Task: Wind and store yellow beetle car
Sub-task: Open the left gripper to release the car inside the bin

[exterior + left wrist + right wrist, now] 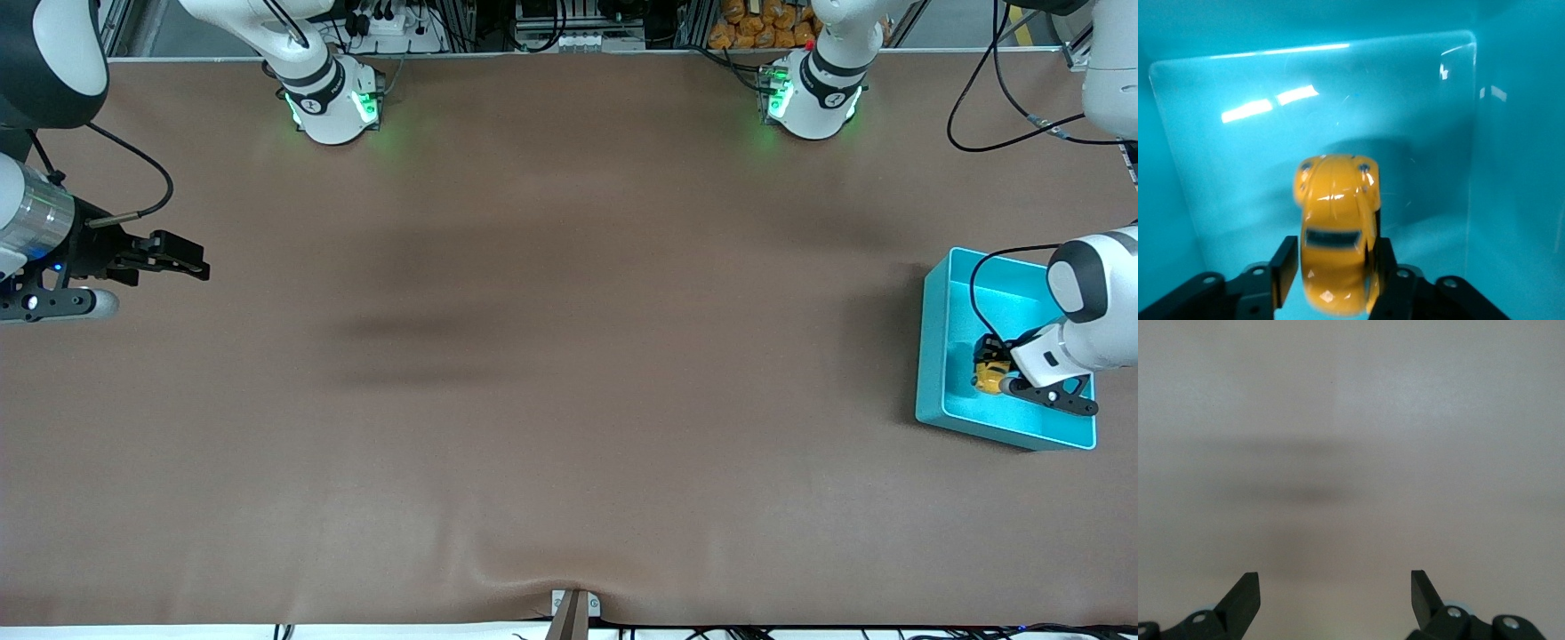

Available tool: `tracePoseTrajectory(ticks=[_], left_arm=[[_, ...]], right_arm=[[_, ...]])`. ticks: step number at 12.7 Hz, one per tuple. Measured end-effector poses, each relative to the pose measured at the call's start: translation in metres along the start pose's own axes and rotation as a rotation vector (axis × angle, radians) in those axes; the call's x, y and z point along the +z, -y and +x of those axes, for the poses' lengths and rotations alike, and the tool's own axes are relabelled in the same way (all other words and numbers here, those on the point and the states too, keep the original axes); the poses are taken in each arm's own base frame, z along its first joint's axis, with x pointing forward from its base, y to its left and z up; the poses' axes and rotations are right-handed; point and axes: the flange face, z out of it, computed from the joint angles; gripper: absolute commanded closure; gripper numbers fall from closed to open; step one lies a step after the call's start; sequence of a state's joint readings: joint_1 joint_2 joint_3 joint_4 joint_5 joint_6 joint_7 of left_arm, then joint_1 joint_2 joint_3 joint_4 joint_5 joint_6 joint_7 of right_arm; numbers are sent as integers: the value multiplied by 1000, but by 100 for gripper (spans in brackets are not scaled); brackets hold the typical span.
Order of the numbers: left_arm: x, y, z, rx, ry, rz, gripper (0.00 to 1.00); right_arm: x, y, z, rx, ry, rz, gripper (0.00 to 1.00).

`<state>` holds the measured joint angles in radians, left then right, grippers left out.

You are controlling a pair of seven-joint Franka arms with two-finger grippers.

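The yellow beetle car [989, 377] is inside the turquoise bin [932, 356] at the left arm's end of the table. My left gripper [997, 372] reaches down into the bin with the car between its fingers. In the left wrist view the car [1335, 233] is blurred just above the bin floor. One finger [1286, 267] stands a thin gap off it and the other [1383, 267] is at its side, so the jaws are slightly open. My right gripper [197, 265] waits open and empty over the bare table at the right arm's end, as its wrist view [1335, 587] also shows.
The bin's walls [1511, 167] rise close around my left gripper. A brown cloth [551, 356] covers the table. A small metal bracket [573, 609] sits at the table edge nearest the front camera.
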<state>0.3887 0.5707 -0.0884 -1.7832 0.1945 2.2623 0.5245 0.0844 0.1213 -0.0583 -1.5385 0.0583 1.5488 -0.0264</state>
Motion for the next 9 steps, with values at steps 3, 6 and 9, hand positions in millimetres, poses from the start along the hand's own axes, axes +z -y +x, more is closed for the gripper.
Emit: tracePoseTrajectory(ticks=[3,6,9], left_arm=[[-28,3,5,-17,-33,27,0],[-98,-21,17,-48,-73,46,0],[-179,-65,27,-64,-87,55,0]], right_arm=[[0,0,0,0,-1,0,0],[0,0,0,1,-1,0,0],[0,-1,0,1,-1,0,0]])
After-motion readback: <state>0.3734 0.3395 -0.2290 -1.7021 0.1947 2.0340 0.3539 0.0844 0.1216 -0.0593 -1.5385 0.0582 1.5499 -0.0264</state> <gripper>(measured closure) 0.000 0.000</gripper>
